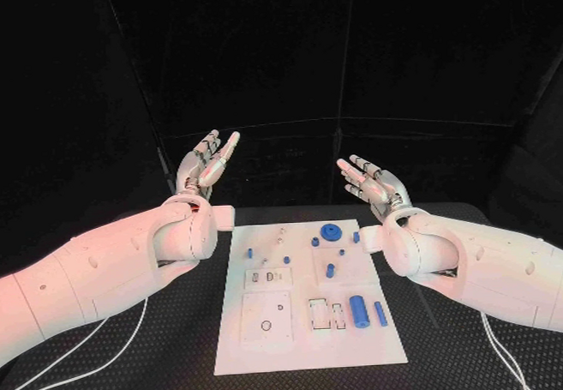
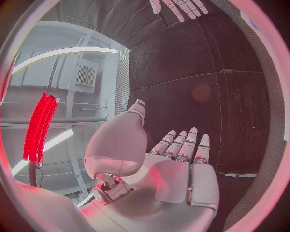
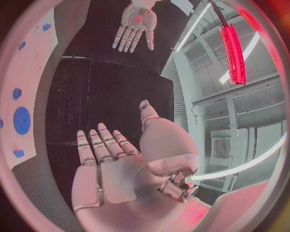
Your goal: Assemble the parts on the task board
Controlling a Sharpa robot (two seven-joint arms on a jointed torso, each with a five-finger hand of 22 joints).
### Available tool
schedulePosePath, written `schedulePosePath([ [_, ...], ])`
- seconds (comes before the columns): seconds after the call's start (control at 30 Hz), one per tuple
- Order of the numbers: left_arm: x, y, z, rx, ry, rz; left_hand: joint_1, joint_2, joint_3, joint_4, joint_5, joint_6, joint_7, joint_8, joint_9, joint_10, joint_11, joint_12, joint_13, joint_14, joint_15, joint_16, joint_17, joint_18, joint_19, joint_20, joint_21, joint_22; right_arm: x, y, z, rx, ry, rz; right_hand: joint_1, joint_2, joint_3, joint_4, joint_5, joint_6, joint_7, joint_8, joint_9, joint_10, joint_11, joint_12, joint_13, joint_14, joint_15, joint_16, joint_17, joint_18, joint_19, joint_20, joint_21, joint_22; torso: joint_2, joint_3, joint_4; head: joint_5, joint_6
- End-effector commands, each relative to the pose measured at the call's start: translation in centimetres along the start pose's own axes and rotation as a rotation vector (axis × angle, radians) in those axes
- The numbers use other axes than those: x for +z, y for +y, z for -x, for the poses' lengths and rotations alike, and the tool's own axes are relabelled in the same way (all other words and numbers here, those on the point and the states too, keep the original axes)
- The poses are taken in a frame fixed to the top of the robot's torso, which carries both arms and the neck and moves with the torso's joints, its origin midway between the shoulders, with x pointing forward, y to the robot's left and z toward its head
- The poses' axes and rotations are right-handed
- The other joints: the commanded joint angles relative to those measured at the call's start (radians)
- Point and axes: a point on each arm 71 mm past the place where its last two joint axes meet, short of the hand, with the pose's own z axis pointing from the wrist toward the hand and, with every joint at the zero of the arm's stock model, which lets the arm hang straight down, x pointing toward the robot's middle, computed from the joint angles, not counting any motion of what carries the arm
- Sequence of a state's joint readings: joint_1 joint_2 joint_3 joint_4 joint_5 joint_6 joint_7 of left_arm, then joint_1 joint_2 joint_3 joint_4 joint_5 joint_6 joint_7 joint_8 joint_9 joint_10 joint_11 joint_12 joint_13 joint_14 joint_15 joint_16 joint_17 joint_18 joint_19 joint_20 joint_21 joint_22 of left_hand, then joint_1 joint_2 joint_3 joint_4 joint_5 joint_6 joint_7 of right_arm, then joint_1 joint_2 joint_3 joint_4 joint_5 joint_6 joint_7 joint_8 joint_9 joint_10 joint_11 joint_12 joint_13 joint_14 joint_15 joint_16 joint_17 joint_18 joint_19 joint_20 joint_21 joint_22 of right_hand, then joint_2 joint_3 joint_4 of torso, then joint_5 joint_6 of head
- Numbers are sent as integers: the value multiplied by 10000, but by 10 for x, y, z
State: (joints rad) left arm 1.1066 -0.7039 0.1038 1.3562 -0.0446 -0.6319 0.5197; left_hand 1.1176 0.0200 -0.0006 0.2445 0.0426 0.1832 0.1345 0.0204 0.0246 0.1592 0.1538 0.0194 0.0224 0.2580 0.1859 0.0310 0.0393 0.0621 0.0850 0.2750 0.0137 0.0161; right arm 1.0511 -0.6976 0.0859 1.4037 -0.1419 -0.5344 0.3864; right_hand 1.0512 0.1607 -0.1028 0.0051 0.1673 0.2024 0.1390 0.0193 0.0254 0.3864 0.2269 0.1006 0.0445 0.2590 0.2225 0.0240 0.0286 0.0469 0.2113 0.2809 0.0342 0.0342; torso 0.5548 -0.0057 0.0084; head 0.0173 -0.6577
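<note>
The white task board (image 1: 306, 344) lies flat in the middle of the table. Several small blue parts rest on it: a round disc (image 1: 331, 233), a thick cylinder (image 1: 358, 310), a thin rod (image 1: 380, 313) and some small pegs (image 1: 329, 270). My left hand (image 1: 207, 163) is raised above the table to the left of the board, fingers straight and apart, holding nothing; its palm (image 2: 175, 179) is bare. My right hand (image 1: 375, 186) is raised on the board's right, open and bare as well, its palm (image 3: 115, 169) bare. Both hands are well clear of the parts.
The black table mat (image 1: 175, 353) surrounds the board. White cables (image 1: 90, 365) run across the mat under my left arm. A black curtain closes the back. In the right wrist view the board's edge (image 3: 36, 53) and the blue disc (image 3: 21, 120) show beside my hand.
</note>
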Motion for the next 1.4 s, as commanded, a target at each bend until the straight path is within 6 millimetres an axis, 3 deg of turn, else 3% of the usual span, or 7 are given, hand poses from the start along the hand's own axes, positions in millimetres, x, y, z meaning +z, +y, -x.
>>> schedulePosePath([
  [0.03,1,-5,-5,-62,660,-540,456,3,8,144,70,131,647,60,23,105,120,46,21,177,57,65,24,177,41,154,54,24,4,0,-12,-412,1813,-221,646,46,-93,-114,87,227,1348,84,30,348,108,144,49,273,97,76,32,166,106,146,79,34,5,-2,3,-1,0],
  [0.23,2,-2,1,-75,565,-452,484,5,19,156,70,169,691,66,28,139,162,51,25,234,81,75,35,227,85,154,69,35,9,4,-3,-1678,1839,515,2342,-105,252,-1272,-154,2051,1478,409,231,2635,270,1049,223,3555,141,698,301,735,2073,118,812,416,13,-4,3,-21,-123],
  [0.5,0,-2,7,-155,763,-415,949,94,67,-2,67,1659,1052,360,202,1663,581,295,174,2786,260,716,435,849,1483,217,574,329,12,11,6,-3532,1736,1350,3255,-181,560,-2221,-69,6397,1032,1215,543,5178,-343,1488,175,7022,-572,1464,428,1380,4825,55,2065,887,112,-19,6,-45,-178],
  [0.63,-3,-3,11,-182,851,-415,1336,102,55,-218,75,3323,1126,721,373,3963,773,742,368,5149,241,1438,748,934,5126,163,2047,1061,13,18,7,-4757,1985,1790,3243,-152,646,-2548,-65,6924,881,1125,445,5851,-527,1205,160,7851,-804,1490,455,1404,5372,-107,2336,922,230,-30,6,-98,-171],
  [0.93,-14,-9,12,-100,1474,-439,2000,108,-72,-686,84,6466,962,1256,558,7490,333,1318,474,7897,-471,2313,1291,1234,7789,-270,3289,1482,19,30,6,-8070,2732,2363,3202,-294,771,-2952,77,7862,520,975,427,7561,-1075,784,203,10328,-1629,2061,938,1407,7246,-949,3437,1289,556,-66,33,-173,-24],
  [1.2,-34,-18,5,-214,2239,-446,2335,160,-174,-971,79,6784,851,1044,435,7937,179,1019,421,8705,-738,2288,1744,1219,8717,-539,3642,1583,23,34,-2,-11742,3435,2028,2902,-668,562,-2884,420,8322,221,782,408,8343,-1415,331,203,12433,-2207,3820,2237,1336,8953,-1820,5230,2187,938,-141,128,-322,22],
  [1.4,-48,-24,-3,-432,2682,-435,2393,184,-202,-1039,79,6858,844,975,423,7990,172,906,419,8745,-754,2186,1843,1214,8893,-573,3721,1608,24,36,-8,-13662,3441,1947,2644,-798,491,-2897,463,8351,91,514,400,8431,-1530,-86,226,12512,-2306,5998,3744,1344,9301,-1974,6168,2714,1245,-196,219,-403,84],
])
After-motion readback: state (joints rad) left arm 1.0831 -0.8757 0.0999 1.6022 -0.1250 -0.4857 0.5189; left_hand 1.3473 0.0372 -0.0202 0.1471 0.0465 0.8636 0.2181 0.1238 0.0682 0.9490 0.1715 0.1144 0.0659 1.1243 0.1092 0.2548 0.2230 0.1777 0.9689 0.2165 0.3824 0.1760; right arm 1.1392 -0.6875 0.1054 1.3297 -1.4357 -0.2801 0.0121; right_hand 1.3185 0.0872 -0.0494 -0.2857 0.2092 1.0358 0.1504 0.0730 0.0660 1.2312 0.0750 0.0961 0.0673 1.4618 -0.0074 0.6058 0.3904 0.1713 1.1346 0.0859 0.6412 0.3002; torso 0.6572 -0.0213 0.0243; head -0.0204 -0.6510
